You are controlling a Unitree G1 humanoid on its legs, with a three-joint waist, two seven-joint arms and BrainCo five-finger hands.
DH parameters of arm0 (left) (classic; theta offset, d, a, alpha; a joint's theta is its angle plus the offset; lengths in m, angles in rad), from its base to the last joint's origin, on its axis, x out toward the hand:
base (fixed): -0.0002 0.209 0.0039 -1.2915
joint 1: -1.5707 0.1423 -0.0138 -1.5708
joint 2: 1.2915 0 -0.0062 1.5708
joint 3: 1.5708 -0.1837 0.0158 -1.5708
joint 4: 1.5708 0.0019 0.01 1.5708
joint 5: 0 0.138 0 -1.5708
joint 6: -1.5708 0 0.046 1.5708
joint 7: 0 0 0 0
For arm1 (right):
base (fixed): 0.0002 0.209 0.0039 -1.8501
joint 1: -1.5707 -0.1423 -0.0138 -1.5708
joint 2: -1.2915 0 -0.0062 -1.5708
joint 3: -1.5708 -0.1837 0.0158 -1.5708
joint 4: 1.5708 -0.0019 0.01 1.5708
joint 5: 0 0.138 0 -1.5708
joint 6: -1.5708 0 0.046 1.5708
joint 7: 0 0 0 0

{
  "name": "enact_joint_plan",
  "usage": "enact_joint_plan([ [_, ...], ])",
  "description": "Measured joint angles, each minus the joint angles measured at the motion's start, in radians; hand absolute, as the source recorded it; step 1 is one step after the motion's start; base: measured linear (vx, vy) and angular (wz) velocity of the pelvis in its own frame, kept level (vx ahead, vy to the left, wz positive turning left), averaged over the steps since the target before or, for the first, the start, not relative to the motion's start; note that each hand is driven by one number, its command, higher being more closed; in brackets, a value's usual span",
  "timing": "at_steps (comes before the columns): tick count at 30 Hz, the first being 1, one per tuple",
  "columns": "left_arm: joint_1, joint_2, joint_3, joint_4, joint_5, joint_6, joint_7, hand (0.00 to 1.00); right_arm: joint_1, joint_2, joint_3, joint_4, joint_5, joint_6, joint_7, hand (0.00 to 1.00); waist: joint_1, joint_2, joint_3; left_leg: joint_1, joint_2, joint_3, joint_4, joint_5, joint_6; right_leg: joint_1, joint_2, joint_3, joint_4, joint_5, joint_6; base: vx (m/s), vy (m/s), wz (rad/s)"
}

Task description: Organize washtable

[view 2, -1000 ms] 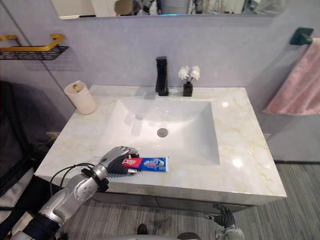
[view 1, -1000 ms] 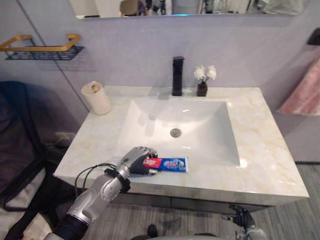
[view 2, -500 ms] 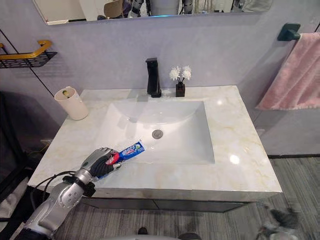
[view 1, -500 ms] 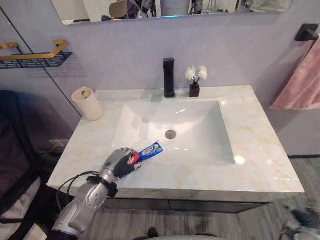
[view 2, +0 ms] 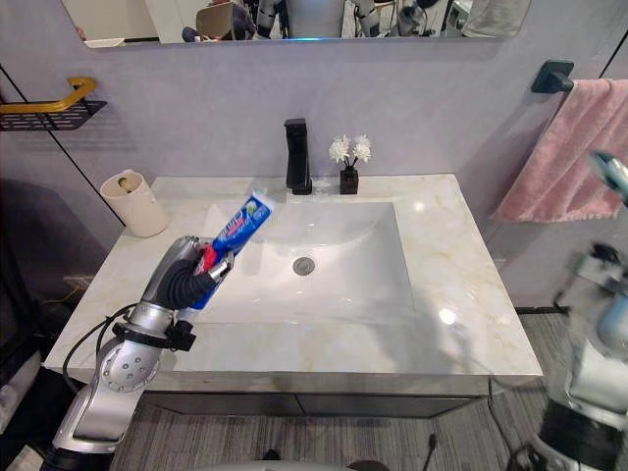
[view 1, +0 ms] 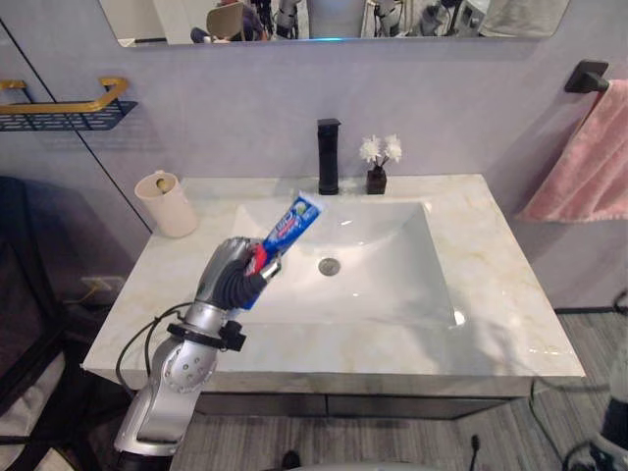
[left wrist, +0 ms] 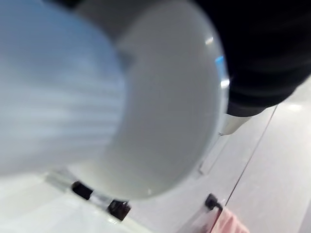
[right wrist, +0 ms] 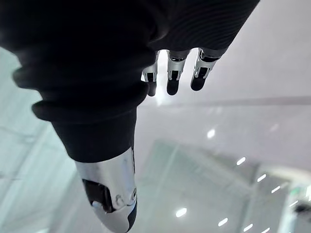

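The marble bench spans the scene, with a white sink basin sunk in its middle and a pink towel hanging on the wall to the right. A cream cup stands at the bench's far left corner. On the basin's far rim are a black faucet and, just right of it, a small vase of white flowers.

The left robot hand is curled round the red cap end of a blue toothpaste tube. It holds the tube clear of the bench above the basin's near-left part, tilted up toward the far right. The right robot hand, seen in its wrist view, has straight fingers and holds nothing.

The step in hand looks like the carry: the tube is grasped but not yet placed. The cup is probably its home, though that is a guess. The next move calls for lifting the tube toward the middle, then handing it over to the right hand.
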Motion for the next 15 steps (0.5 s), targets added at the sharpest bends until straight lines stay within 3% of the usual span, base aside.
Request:
enact_joint_plan([
  [3, -0.077, -0.013, -0.063, 0.000, -0.036, -0.003, 0.023, 1.00, -0.125, 0.015, 0.240, -0.002, 0.083, -0.016, 0.045, 0.00, 0.015, 0.000, 0.000, -0.001, -0.004, -0.018, 0.000, 0.005, 0.005, 0.007, -0.006, -0.018, 0.002, 0.000, 0.001, -0.02, -0.009, 0.17],
  [6, -0.133, -0.042, -0.117, 0.000, -0.037, -0.002, 0.050, 1.00, -0.171, 0.109, 0.457, 0.038, 0.119, 0.026, 0.075, 0.00, 0.034, 0.000, 0.000, -0.002, -0.009, -0.028, 0.000, 0.009, 0.009, 0.017, -0.014, -0.034, 0.004, -0.001, 0.001, -0.01, 0.000, 0.14],
  [12, -0.150, -0.059, -0.187, 0.000, -0.036, 0.004, 0.093, 1.00, -0.177, 0.211, 0.675, 0.138, 0.199, 0.106, 0.149, 0.00, 0.042, 0.001, -0.001, -0.007, -0.025, -0.052, -0.001, 0.018, 0.020, 0.015, -0.029, -0.066, 0.014, -0.005, 0.008, -0.04, 0.002, 0.13],
  [15, -0.154, -0.072, -0.226, 0.000, -0.033, 0.009, 0.110, 1.00, -0.177, 0.252, 0.725, 0.188, 0.234, 0.133, 0.168, 0.00, 0.049, 0.001, -0.001, -0.014, -0.034, -0.059, -0.002, 0.025, 0.024, 0.009, -0.034, -0.075, 0.018, -0.005, 0.008, -0.06, 0.010, 0.07],
])
